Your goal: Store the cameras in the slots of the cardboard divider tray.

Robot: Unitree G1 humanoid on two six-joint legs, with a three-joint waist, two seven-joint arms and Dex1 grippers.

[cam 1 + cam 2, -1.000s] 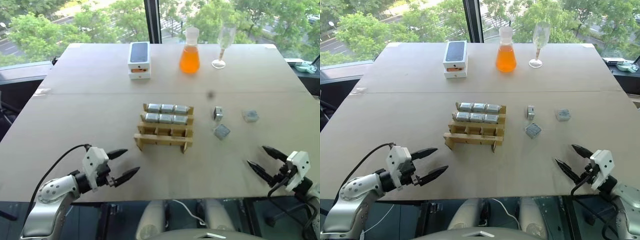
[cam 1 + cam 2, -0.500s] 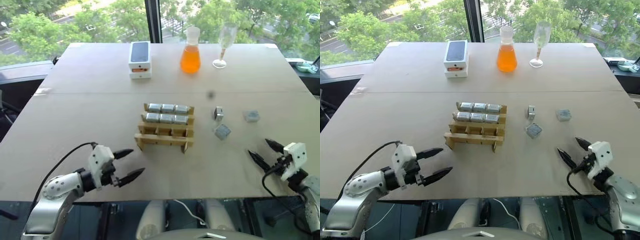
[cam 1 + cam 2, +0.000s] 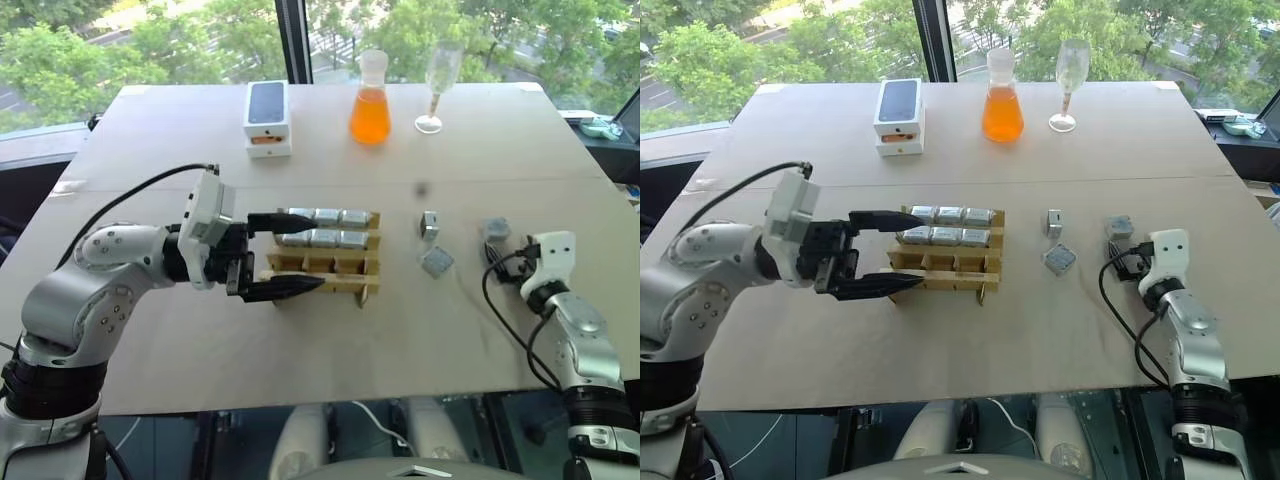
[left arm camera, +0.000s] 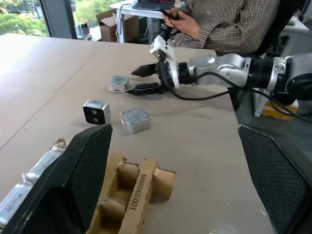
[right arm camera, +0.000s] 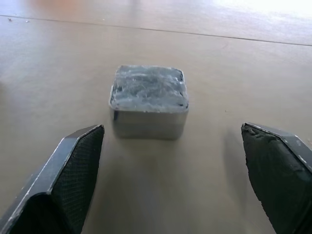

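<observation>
Both grippers stand wide open and hold nothing; the left gripper (image 3: 290,254), two tapered black fingers on a white and grey wrist, reaches sideways over the near left corner of the cardboard divider tray (image 3: 352,283), one finger above its far rows and the other along its near edge; the right gripper (image 4: 145,80) lies low over the table (image 3: 300,350) at its right side, level, its fingers pointing at the rightmost loose camera (image 5: 149,100), which sits just ahead of the fingertips with a gap between.

From the right wrist that camera is a squat, round-cornered metal block with a crinkled, foil-like top; the inner faces of the fingers (image 5: 68,180) show a fine cross-hatched grip texture.

The tray is tan corrugated card, stepped, three rows of three slots; its near row is empty, while the middle and far rows each hold three silver-grey cameras (image 3: 328,227); the left wrist view alone shows printing on a divider wall, reading M80542-001.

Right of the tray are two more loose cameras: a tilted one (image 3: 436,262) nearer, and one standing on edge (image 3: 430,224) beyond it, a dark lens face visible from the left wrist; that view also shows a person (image 4: 229,22) in a checked shirt seated beyond the table.

Farther back stand a white phone box (image 3: 268,118), a flask of orange liquid (image 3: 369,100) and a clear stemmed glass (image 3: 438,90).
</observation>
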